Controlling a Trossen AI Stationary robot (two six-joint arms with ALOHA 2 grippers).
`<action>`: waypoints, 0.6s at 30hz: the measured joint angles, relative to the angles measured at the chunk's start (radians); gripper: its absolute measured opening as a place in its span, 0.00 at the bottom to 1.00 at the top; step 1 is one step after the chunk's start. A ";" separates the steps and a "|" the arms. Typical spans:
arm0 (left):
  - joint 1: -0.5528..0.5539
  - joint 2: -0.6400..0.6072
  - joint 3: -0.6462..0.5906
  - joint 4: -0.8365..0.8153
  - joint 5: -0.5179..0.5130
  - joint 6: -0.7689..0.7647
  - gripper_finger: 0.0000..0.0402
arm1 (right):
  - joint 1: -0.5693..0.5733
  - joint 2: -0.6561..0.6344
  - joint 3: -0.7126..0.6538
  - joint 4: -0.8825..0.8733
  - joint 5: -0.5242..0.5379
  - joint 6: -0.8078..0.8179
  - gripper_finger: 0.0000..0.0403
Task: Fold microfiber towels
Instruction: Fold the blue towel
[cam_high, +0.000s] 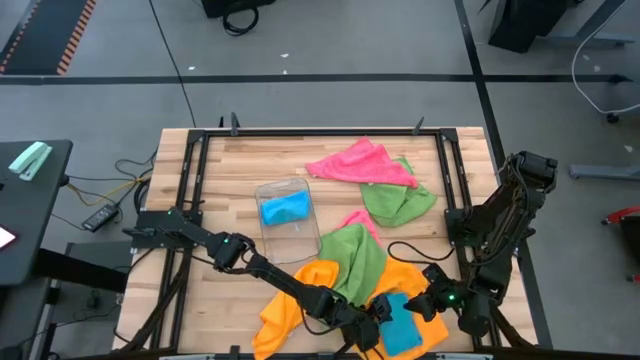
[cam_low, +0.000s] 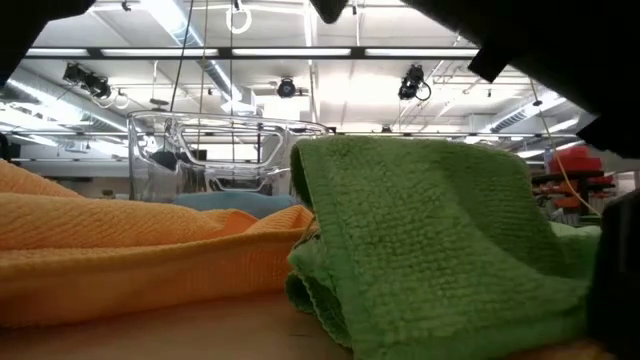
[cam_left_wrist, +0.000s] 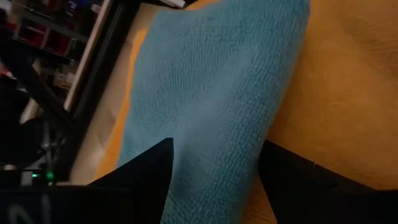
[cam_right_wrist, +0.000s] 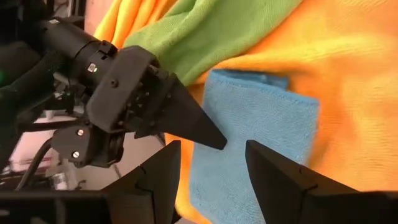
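A folded sky-blue towel lies on a spread orange towel at the table's near edge. A crumpled green towel rests on the orange one's far part. My left gripper reaches in from the left, open, with one finger on either side of the blue towel. My right gripper hovers open just right of the blue towel, with nothing between its fingers. My left gripper has its fingers slanting down from the table's left, flanking the blue towel's near-left end. The towel lies flat on the orange one. I cannot tell whether the fingers touch it.
A clear plastic tray holding another blue towel stands mid-table. A pink towel and a second green towel lie at the far right. Black frame rails run along the table's sides.
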 joint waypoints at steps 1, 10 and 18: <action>0.003 0.000 0.000 -0.004 0.005 0.000 0.57 | 0.000 0.000 0.011 -0.026 0.000 0.004 0.47; 0.025 0.000 0.000 -0.008 0.052 0.000 0.47 | -0.001 0.000 0.131 -0.236 0.015 0.020 0.47; 0.015 0.001 -0.002 0.018 0.050 -0.022 0.25 | 0.000 0.000 0.151 -0.283 0.027 0.020 0.47</action>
